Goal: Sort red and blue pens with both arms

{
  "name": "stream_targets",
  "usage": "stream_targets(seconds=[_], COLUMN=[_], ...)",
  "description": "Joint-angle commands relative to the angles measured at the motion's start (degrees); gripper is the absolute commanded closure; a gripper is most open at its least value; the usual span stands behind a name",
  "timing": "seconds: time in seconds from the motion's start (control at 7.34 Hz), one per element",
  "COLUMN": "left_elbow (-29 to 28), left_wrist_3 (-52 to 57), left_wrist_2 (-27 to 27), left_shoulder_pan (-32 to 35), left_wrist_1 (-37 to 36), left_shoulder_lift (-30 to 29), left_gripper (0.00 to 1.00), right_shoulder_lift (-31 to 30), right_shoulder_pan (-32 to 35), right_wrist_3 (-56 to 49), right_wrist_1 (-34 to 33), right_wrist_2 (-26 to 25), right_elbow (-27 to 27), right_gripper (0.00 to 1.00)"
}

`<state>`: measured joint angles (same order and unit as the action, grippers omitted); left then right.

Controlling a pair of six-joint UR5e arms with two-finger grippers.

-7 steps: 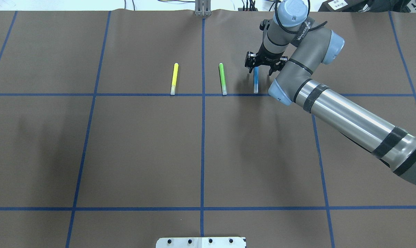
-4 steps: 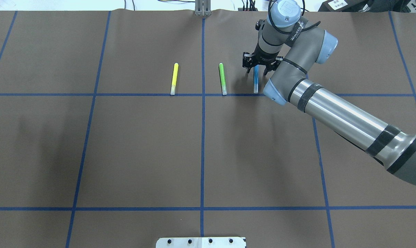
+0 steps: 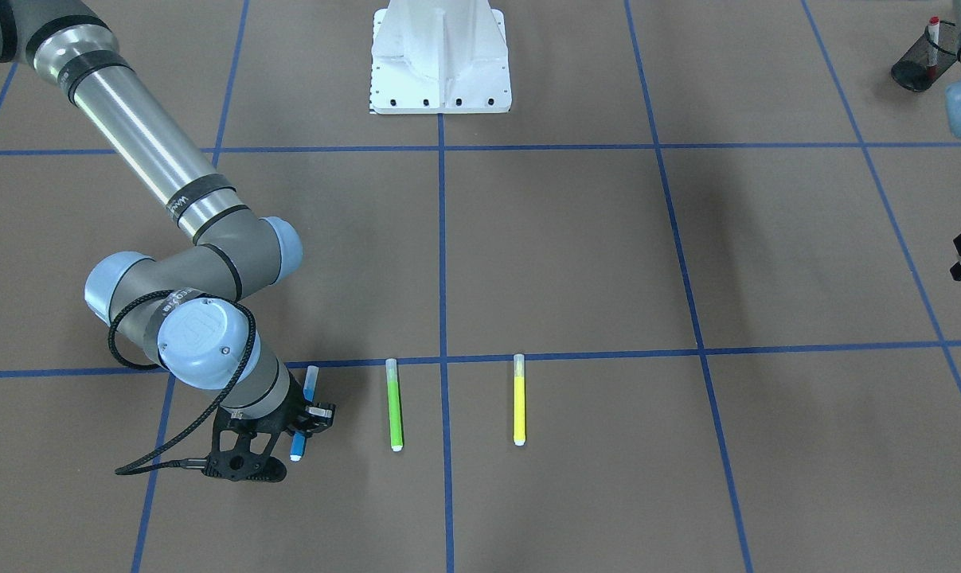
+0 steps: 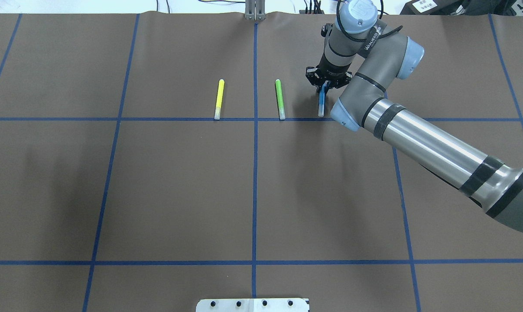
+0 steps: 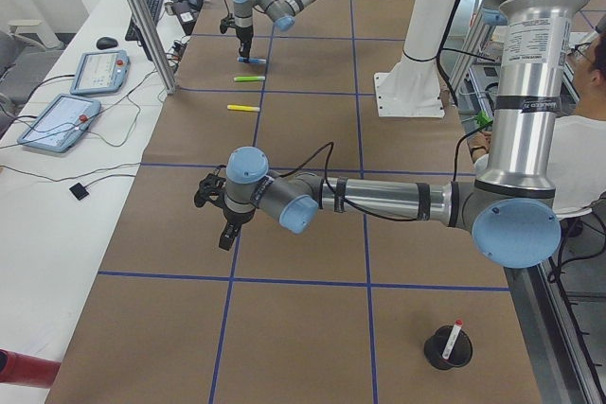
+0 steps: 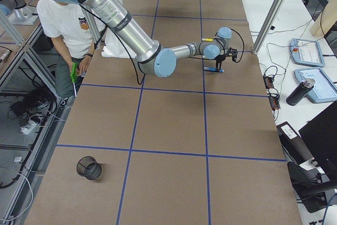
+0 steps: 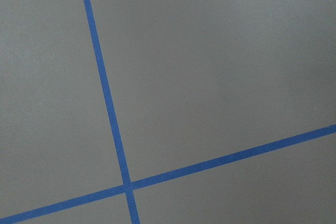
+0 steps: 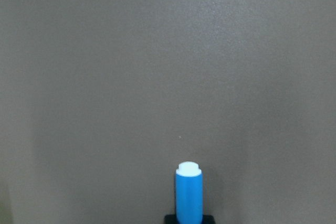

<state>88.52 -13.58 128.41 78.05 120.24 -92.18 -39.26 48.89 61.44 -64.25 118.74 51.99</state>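
Black right gripper (image 4: 324, 88) clamps the slim blue-barrelled pen (image 4: 321, 106) beside the slim green marker (image 4: 280, 99); its white end (image 8: 188, 168), hidden overhead, shows in the wrist view.

Bare mat (image 4: 179, 186) runs wide from the green marker (image 4: 280, 99) to the white pedestal (image 4: 252, 304) at the near edge. The blue pen (image 4: 321, 105) is hemmed in: that marker near on its left, the right arm (image 4: 421, 138) slanting across its right, the right gripper (image 4: 326, 84) clamped on it.
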Motion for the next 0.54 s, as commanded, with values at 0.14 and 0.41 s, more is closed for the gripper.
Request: stream_targets(seconds=[0.14, 0.41], left_elbow=[0.51, 0.86], left_wrist_3=[-0.57, -0.57], left_wrist_2=[0.0, 0.0], left_shoulder_pan=[0.0, 0.0], left_wrist_1=[-0.09, -0.27], left_shoulder_lift=[0.15, 0.15], left_gripper=[0.02, 0.02], right_shoulder_lift=[-10.5, -22.21], right_shoulder_pan=[4.1, 4.9], right_wrist_3=[0.35, 0.26], right_wrist_1=[-2.7, -3.42], right_wrist_2=[-0.09, -5.25], right_elbow=[17.52, 31.01], right_gripper=[1.0, 1.0])
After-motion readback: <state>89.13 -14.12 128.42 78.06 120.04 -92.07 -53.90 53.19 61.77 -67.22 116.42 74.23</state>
